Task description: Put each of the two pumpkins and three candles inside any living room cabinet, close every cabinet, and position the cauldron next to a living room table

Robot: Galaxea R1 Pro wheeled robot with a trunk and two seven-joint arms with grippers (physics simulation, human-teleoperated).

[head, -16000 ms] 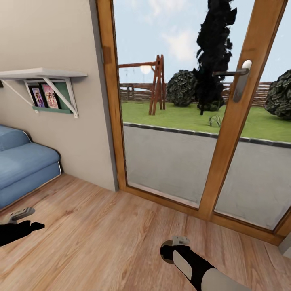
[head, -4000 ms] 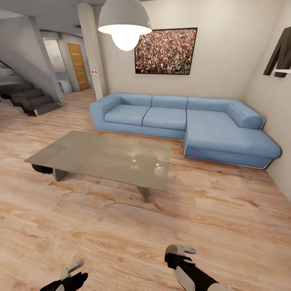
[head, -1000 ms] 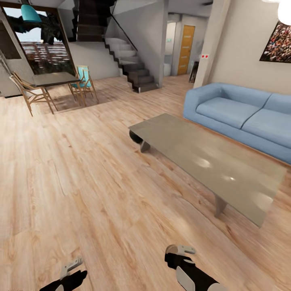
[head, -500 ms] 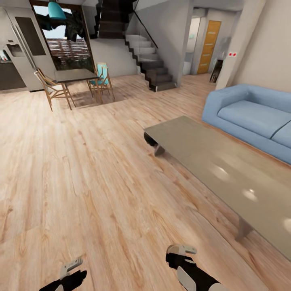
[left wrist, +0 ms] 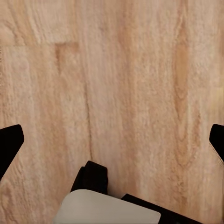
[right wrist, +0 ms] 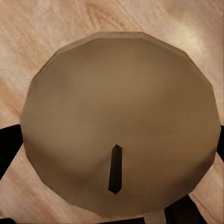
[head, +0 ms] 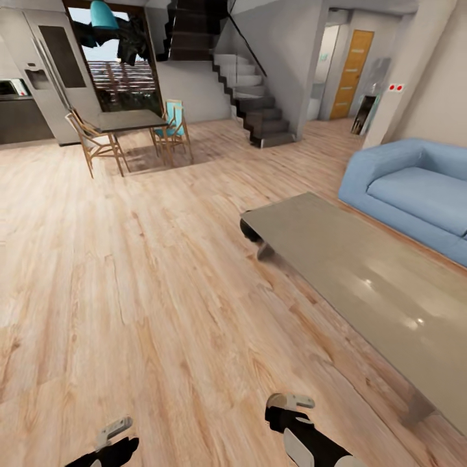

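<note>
— Two pincers at the bottom of the head view: what are they doing?
— Left pincer point(head: 111, 433), bottom left over the wooden floor point(head: 130, 292), is spread wide and empty. Right pincer point(head: 290, 402), bottom centre, is clenched around a candle point(right wrist: 120, 123).
— The table point(head: 363, 285)?
— Right of centre, with a dark round thing point(head: 249, 229) tucked under its far corner, beside the blue sofa point(head: 415, 194).

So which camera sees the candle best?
The right wrist view: the candle looms close, its dark wick plain, between the right gripper fingers. In the head view that gripper hides it; the left wrist view looks at floor.
</note>
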